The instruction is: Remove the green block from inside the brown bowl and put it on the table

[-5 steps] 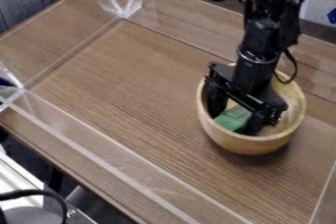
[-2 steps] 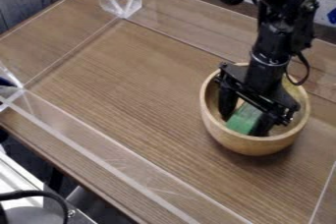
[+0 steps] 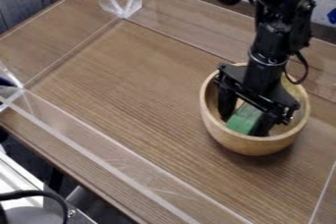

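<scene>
Wood-grain bench (image 3: pixel 118 90) fills my view, with the clear acrylic wall (image 3: pixel 79 154) closest to me and much bare surface behind it. Further back at the right stands the brown bowl (image 3: pixel 223 138). The green block (image 3: pixel 246 121) lies inside it, not yet lifted. My gripper (image 3: pixel 254 116) points down into the bowl with its jaws wide, one finger on each side of the block. Compared with a second ago it has shifted slightly to the right and now straddles the block. I judge that closing is the next step.
</scene>
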{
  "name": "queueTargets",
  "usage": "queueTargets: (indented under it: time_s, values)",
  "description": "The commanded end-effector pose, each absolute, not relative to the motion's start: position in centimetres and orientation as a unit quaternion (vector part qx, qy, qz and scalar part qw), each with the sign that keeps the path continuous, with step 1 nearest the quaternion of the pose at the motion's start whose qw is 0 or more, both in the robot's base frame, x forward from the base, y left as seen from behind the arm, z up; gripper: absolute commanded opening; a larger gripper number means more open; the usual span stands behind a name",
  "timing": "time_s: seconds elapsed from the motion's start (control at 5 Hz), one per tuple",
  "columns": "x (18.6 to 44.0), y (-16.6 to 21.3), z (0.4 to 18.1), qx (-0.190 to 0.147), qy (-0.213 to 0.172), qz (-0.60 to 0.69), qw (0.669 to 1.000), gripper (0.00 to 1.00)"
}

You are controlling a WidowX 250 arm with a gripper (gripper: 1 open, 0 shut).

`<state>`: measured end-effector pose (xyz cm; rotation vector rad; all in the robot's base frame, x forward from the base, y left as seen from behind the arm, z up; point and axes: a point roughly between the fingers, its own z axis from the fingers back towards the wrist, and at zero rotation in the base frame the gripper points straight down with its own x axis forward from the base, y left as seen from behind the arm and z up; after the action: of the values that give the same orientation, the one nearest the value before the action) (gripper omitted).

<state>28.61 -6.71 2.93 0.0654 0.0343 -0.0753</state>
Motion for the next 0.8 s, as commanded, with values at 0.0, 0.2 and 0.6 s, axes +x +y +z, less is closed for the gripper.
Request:
queueTargets:
  time_s: [0.0,0.2,0.6]
  values:
    - [29.2,-6.7,3.7,0.026,-0.001,-0.027,0.999,1.0]
    - [28.8,-6.4,2.8,0.011,-0.007,-0.024,1.0,1.0]
    - [28.6,-6.0,2.4,-0.002,-0.006,-0.025,1.0,1.0]
